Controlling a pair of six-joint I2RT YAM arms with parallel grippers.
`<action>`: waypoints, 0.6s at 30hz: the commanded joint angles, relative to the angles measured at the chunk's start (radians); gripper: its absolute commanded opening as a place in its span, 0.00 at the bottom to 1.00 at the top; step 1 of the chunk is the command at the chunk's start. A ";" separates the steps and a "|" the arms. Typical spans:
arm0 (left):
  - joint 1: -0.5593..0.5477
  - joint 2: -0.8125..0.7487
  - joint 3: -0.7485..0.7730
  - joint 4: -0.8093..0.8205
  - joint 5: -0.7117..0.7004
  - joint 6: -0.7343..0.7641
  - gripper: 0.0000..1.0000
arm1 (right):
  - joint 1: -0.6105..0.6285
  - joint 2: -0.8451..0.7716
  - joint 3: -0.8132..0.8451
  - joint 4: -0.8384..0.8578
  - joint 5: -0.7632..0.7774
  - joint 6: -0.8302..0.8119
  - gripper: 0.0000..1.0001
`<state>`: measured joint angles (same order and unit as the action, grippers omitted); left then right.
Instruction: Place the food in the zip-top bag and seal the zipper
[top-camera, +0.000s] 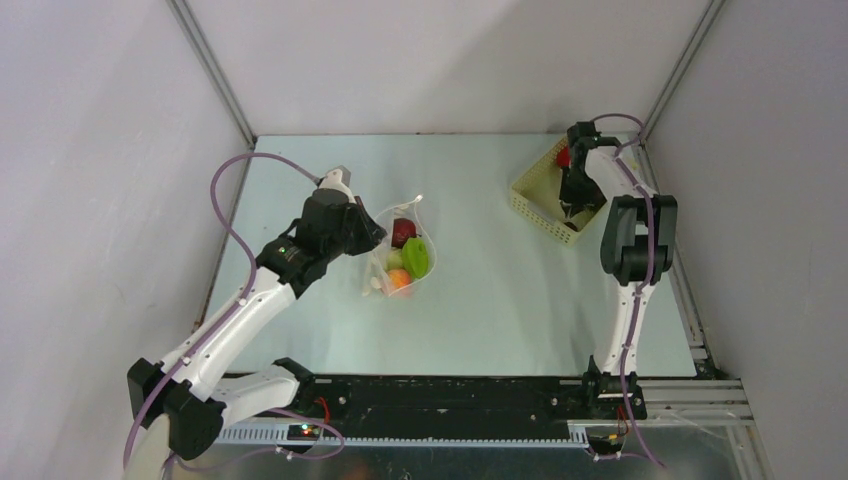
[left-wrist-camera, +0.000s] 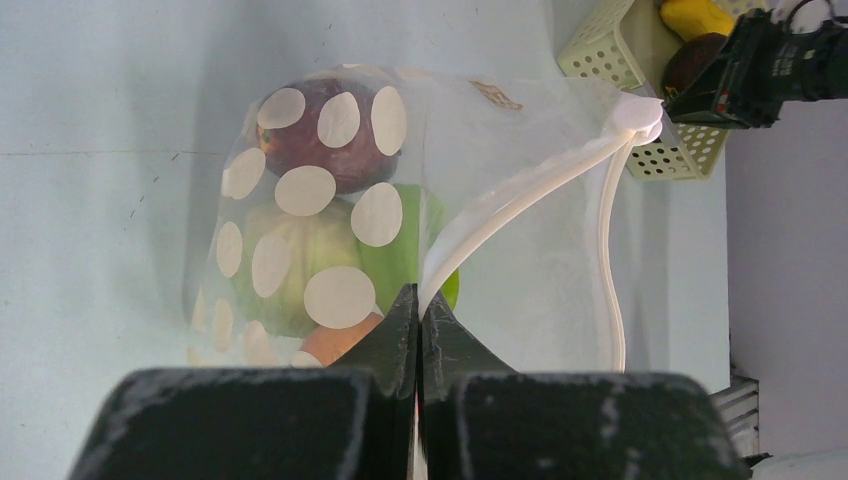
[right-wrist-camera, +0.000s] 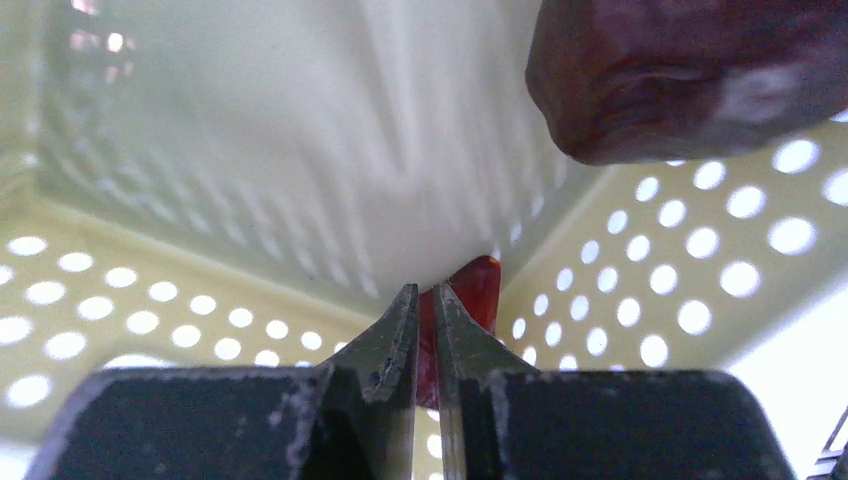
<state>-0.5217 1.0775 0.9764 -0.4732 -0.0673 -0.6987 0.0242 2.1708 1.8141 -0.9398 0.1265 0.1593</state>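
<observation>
The left gripper (left-wrist-camera: 419, 295) pinches the clear plastic bag's (left-wrist-camera: 470, 150) white zipper strip (left-wrist-camera: 520, 195). The right gripper (right-wrist-camera: 425, 292) holds nothing in the far yellow basket (right-wrist-camera: 130, 310).

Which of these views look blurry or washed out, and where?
Right wrist: the basket wall is washed out and soft, the maroon food blurred from closeness, the red food sharper. Left wrist: the zip-top bag is sharp. Top external: even light, soft shadows.

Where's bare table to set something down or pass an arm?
Free: tabletop between the transparent zip-top bag and the pale yellow perforated basket, and the strip nearer the arm bases. Crowded: bag's zipper, pinched in the left tool; basket, empty right tool inside.
</observation>
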 joint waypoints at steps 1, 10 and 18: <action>-0.004 -0.014 -0.007 0.033 0.000 0.018 0.00 | -0.005 -0.137 0.030 0.048 0.002 0.020 0.14; -0.004 -0.015 -0.009 0.042 0.004 0.016 0.00 | -0.006 -0.178 0.021 0.060 -0.025 0.005 0.19; -0.004 -0.010 -0.012 0.038 0.004 0.018 0.00 | -0.007 -0.118 -0.031 0.066 -0.042 -0.026 0.64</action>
<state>-0.5217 1.0775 0.9764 -0.4713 -0.0669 -0.6987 0.0219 2.0247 1.7992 -0.8841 0.0971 0.1539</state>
